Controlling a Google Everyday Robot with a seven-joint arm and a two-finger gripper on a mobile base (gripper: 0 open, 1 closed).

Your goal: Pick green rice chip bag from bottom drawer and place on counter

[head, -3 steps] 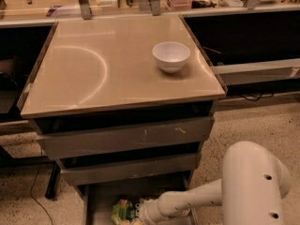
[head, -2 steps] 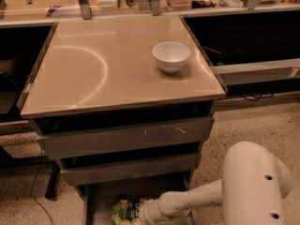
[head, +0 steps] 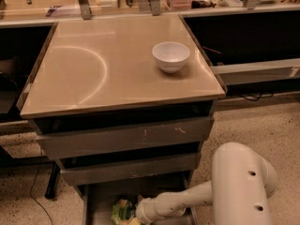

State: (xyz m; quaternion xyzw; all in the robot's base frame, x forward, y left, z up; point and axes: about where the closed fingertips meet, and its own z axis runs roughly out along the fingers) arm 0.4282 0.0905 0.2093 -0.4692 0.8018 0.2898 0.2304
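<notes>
Camera view: gripper (head: 139,213) sits low in bottom drawer (head: 101,200); grip state cannot be told. Green rice chip bag (head: 122,212) lies just beyond its tip. Count: one bag, one white bowl (head: 171,56) on counter (head: 93,74) above, three drawers.

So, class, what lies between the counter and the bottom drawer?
Two grey drawer fronts, in the camera view; the pincer sits in the bottom drawer.

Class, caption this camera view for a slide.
Robot's pincer at green rice chip bag in open bottom drawer; bowl on counter.
</notes>
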